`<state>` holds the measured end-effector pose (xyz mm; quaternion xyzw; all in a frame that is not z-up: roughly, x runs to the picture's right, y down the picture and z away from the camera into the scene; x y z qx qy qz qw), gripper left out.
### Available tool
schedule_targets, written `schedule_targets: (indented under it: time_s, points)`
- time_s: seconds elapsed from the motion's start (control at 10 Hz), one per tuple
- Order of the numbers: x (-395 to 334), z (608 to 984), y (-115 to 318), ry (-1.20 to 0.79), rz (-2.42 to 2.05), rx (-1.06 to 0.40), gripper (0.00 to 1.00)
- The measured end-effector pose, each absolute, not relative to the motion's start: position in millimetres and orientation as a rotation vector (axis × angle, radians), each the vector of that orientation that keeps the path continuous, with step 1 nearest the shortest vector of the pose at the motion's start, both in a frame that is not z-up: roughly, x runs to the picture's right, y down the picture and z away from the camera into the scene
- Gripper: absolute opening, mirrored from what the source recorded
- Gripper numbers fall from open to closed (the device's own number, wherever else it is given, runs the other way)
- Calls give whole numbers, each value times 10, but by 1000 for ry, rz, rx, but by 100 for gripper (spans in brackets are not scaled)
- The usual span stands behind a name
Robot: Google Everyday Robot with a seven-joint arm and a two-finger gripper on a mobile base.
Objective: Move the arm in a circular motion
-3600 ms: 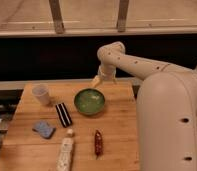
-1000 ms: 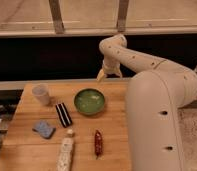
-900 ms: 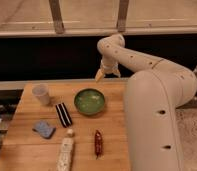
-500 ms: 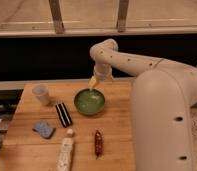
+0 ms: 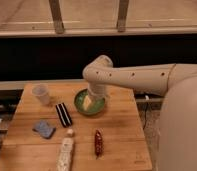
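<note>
The arm (image 5: 137,77) is bent over the wooden table (image 5: 119,132), and the gripper (image 5: 88,102) is held higher than the green bowl (image 5: 99,108).

I'm seeing the arm (image 5: 142,77) reaching in from the right side of the view, its thick cream-white upper segment lying almost level and running leftward. At the rounded elbow joint it is bending sharply down into a short vertical wrist segment. The gripper (image 5: 88,102) is hanging at the bottom of that wrist, pointing straight down, well above the surface beneath it.
</note>
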<state>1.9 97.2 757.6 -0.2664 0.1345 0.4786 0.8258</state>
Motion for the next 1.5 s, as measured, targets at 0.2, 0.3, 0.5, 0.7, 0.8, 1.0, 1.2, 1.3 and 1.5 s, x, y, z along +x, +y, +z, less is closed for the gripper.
schedule_targets:
  time_s: [0.2, 0.3, 0.5, 0.7, 0.8, 1.0, 1.2, 1.3, 1.5]
  points:
    - [154, 7432, 1221, 310, 1045, -550, 80]
    - [173, 7394, 1290, 326, 1069, -537, 80]
    - [251, 7413, 1280, 351, 1111, -501, 80]
    - [463, 7563, 1088, 392, 1163, -444, 80]
    - [556, 7648, 973, 410, 1179, -423, 80]
    - [768, 7928, 585, 442, 1227, -371, 80]
    - [1000, 8152, 239, 470, 1275, -330, 80]
    - [1117, 8284, 10, 480, 1304, -309, 80]
    - [1220, 8498, -365, 481, 1333, -298, 80]
